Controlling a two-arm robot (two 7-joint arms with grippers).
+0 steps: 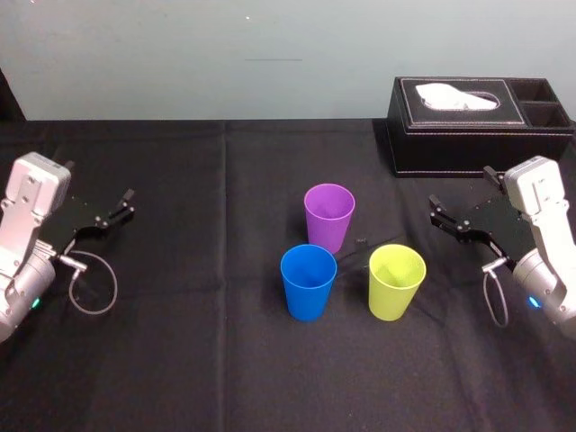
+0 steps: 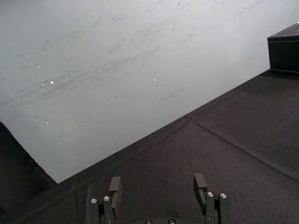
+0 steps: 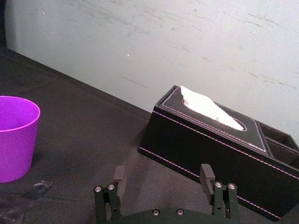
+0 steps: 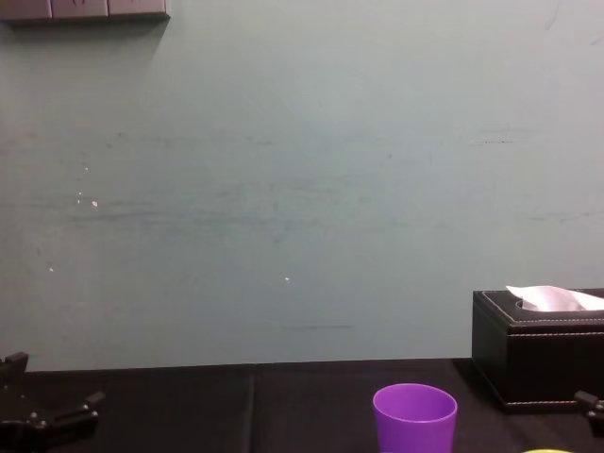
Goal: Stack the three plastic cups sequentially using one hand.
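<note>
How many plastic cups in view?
3, all upright, unstacked: purple tapered plastic cup farthest back, blue plastic cup front left, yellow-green plastic cup front right. None seems hidden.

Wrist housings (image 1: pixel 34 193) silver-grey, boxy; teal indicator lights (image 1: pixel 36 303); looped grey cables (image 1: pixel 94 290). The left claw (image 1: pixel 127 204) and right claw (image 1: pixel 436 211) black, two-fingered, silver screws (image 3: pixel 98 189).

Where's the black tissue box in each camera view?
Head: tissue box at back right.
Left wrist: one corner, far along the wall.
Right wrist: close ahead, before the wall.
Chest: right edge, right of the purple cup.
Shared landmark: the pale wall.
</note>
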